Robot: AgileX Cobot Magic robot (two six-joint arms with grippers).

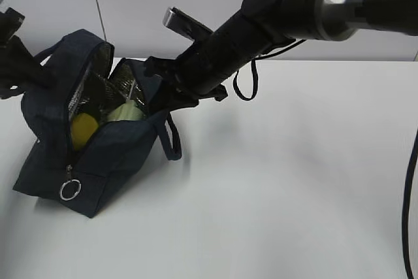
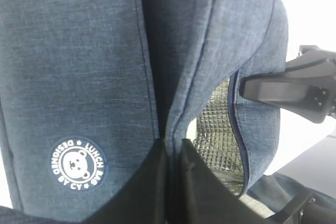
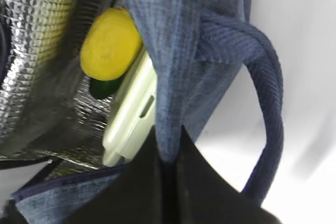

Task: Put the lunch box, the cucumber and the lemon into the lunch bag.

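The navy lunch bag [image 1: 111, 148] stands tilted on the left of the white table, its zipper open and its silver lining showing. Inside lie the yellow lemon [image 1: 83, 130] and the pale green lunch box [image 1: 127, 112]. In the right wrist view the lemon [image 3: 110, 43] lies beside the lunch box [image 3: 134, 114], and a dark green bit of cucumber [image 3: 102, 86] shows beneath it. My right gripper [image 3: 169, 148] is shut on the bag's side wall beside a handle [image 3: 268, 108]. My left gripper [image 2: 172, 148] is shut on a fold of the bag's fabric near the round logo [image 2: 77, 163].
A metal ring pull [image 1: 70, 189] hangs at the bag's front corner. My right arm [image 1: 294, 11] reaches across from the upper right. A dark cable [image 1: 410, 213] hangs along the right edge. White table [image 1: 294, 181] stretches to the right of the bag.
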